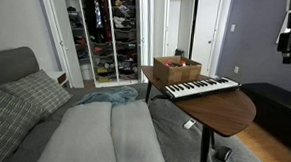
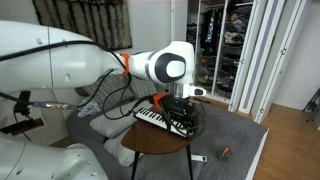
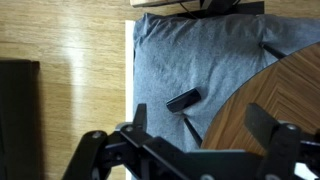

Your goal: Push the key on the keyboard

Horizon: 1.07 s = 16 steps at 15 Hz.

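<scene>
The white piano keyboard (image 1: pixel 200 88) lies across the oval wooden table (image 1: pixel 229 113), next to a brown cardboard box (image 1: pixel 176 69). It also shows in an exterior view (image 2: pixel 152 116), partly behind my gripper (image 2: pixel 186 122). My gripper (image 1: pixel 285 48) hangs high up, off the table's end and well apart from the keys. In the wrist view the gripper (image 3: pixel 200 135) is open and empty. It looks down on a grey rug and the table's rim (image 3: pixel 270 90). The keyboard is mostly out of the wrist view.
A small dark flat object (image 3: pixel 182 99) lies on the grey rug (image 3: pixel 190 55) by the wood floor. A bed with pillows (image 1: pixel 44 116) fills the near side. An open closet (image 1: pixel 108 29) stands behind. Small items (image 2: pixel 224 152) lie on the floor.
</scene>
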{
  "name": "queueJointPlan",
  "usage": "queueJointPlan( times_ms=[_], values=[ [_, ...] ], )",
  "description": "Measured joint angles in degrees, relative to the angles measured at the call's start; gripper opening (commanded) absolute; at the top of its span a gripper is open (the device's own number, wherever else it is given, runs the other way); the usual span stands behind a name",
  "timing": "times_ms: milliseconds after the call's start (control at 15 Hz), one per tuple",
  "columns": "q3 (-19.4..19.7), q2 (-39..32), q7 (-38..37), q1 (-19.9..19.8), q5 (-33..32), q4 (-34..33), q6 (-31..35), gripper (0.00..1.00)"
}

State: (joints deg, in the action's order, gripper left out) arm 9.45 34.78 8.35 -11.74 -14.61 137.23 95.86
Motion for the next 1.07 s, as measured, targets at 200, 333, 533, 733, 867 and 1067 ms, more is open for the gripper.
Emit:
queueJointPlan(
  times_ms=[200, 333, 533, 733, 867, 1067],
  values=[
    [0.0, 0.0, 0.0, 0.0, 0.0, 0.0, 0.0, 1.0],
    [0.0, 0.0, 0.0, 0.0, 0.0, 0.0, 0.0, 1.0],
    [0.0, -0.1, 0.0, 0.1, 0.0, 0.0, 0.1, 1.0],
    [0.0, -1.9, 0.0, 2.1, 0.1, -0.2, 4.4, 1.0],
    [-0.5, -4.6, 0.0, 3.9, 0.1, -0.6, 10.4, 1.0],
    [-1.2, -9.9, -0.1, 6.4, 0.4, -1.8, 19.0, 0.71]
  ],
)
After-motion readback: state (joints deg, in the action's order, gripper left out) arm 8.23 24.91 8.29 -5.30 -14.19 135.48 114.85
